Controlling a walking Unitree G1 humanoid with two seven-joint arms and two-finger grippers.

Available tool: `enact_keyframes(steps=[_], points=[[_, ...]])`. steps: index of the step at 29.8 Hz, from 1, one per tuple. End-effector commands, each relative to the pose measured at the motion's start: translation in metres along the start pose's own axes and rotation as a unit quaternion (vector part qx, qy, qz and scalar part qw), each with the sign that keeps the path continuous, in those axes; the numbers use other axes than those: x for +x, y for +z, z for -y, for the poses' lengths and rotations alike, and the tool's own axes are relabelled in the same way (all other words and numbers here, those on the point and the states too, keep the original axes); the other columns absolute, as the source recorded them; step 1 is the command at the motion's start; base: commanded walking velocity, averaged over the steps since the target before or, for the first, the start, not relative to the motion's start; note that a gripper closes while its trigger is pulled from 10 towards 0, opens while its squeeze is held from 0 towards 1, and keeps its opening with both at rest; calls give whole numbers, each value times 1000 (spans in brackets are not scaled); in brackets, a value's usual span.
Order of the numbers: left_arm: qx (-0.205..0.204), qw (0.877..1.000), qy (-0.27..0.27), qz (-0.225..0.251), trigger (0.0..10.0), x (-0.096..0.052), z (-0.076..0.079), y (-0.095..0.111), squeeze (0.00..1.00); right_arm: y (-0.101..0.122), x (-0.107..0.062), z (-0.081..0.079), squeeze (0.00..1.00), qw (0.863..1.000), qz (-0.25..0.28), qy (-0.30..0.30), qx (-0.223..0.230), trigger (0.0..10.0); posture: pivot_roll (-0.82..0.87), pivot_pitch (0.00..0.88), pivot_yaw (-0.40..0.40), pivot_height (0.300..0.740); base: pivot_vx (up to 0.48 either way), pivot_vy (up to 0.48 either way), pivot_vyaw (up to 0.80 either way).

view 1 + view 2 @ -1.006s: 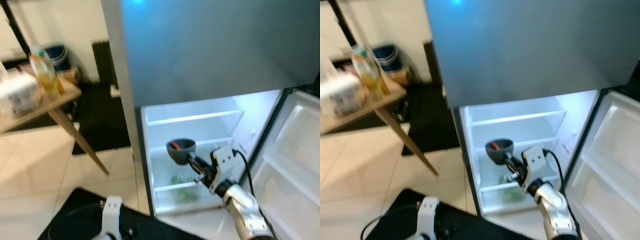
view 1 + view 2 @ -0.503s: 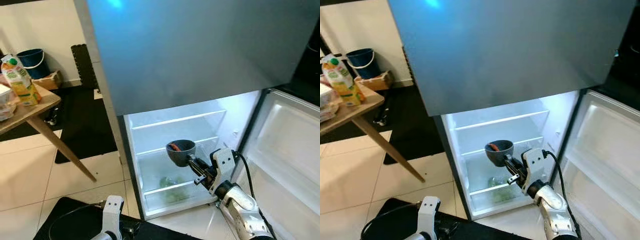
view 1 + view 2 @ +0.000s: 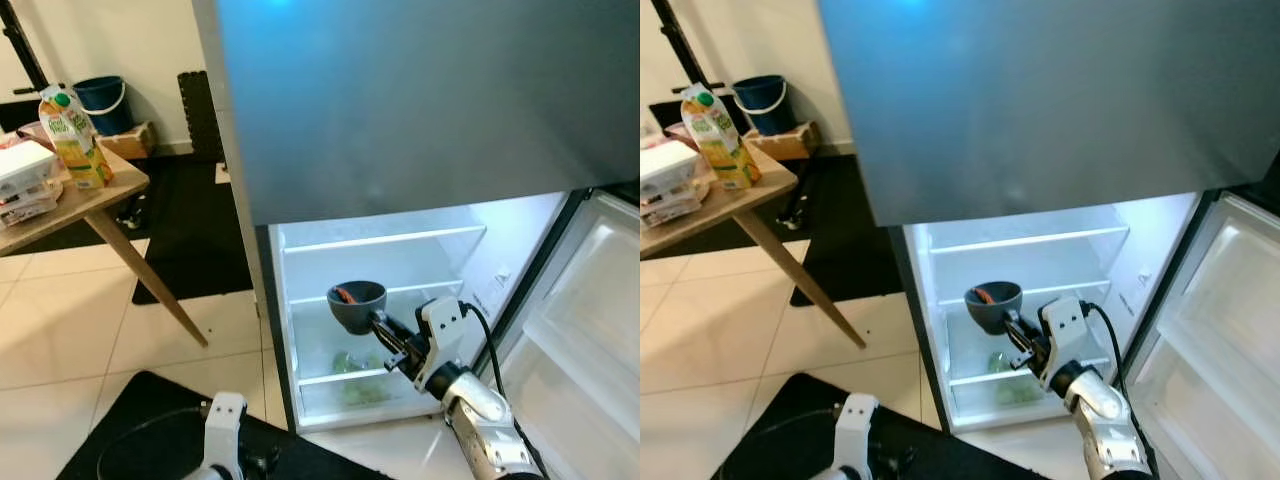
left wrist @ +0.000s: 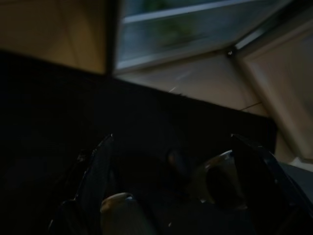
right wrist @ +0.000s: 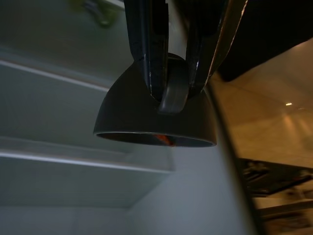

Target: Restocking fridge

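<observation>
Right wrist view: right pincer [image 5: 173,93] clamped on grey bowl's [image 5: 146,117] handle, arm outstretched.

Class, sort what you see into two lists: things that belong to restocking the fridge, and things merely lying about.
Job in hand:
- right gripper, shut on the grey bowl
- open fridge
- green food on a lower shelf

Lying about:
- juice carton on the wooden table
- blue bucket
- black mat
</observation>
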State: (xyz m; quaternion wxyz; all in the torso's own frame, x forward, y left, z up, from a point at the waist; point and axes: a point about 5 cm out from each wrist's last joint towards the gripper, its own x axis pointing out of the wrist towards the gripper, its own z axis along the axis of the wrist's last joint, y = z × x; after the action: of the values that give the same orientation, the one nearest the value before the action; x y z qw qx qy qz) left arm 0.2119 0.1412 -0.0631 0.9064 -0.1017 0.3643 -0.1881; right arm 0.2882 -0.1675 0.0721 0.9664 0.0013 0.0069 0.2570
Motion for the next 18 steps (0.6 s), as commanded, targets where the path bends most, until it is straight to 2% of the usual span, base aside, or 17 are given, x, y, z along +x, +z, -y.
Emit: enact_keyframes(steps=[1, 4, 18], points=[[4, 1000, 2, -5, 10000, -2, -2, -2, 0, 1, 1, -3, 0, 1000, 7, 3, 2, 10000, -158, 27, 59, 740, 0, -349, 0], [4, 1000, 4, -4, 10000, -2, -3, -2, 0, 1, 1, -2, 0, 1000, 7, 2, 1, 10000, -160, 25, 60, 740, 0, -330, 0], [8, 1000, 21, -2, 10000, -1, -5, 2, 0, 1, -1, -1, 0, 1000, 7, 0, 0, 10000, -163, 26, 65, 740, 0, 0, 0]])
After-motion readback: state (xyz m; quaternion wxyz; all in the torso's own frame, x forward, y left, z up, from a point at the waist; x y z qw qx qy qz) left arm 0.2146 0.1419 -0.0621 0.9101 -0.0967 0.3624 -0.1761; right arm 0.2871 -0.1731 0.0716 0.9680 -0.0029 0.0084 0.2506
